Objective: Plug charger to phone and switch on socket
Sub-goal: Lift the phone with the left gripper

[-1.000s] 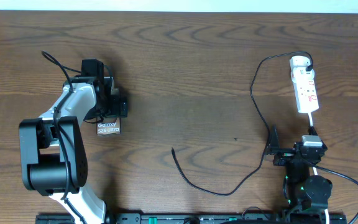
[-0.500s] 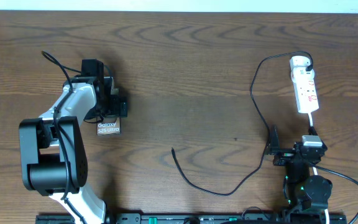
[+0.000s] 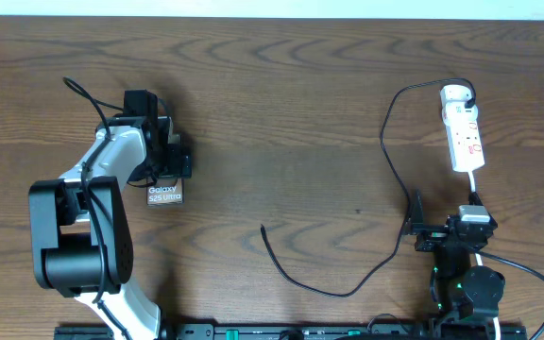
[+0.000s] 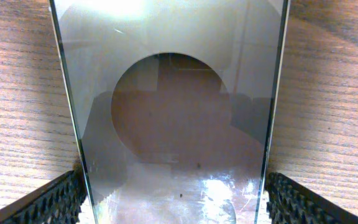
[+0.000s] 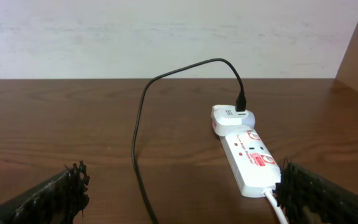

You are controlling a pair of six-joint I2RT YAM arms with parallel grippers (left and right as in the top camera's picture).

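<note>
Right end effector (image 5: pixel 185 186), near right: jaws wide, empty. Charger (image 5: pixel 134 146): free tip loose on the worktop (image 3: pixel 281 113), near centre, well apart from the phone (image 3: pixel 165 195). Left end effector (image 4: pixel 174 198) straddles the phone, left; I cannot tell whether it grips. Socket (image 3: pixel 464 137), far right: I judge plugging and switching both remain.

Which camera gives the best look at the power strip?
The right wrist view: the power strip lies close, seen at a low angle, red markings visible. Overhead shows it small; the left wrist view misses it entirely.
</note>
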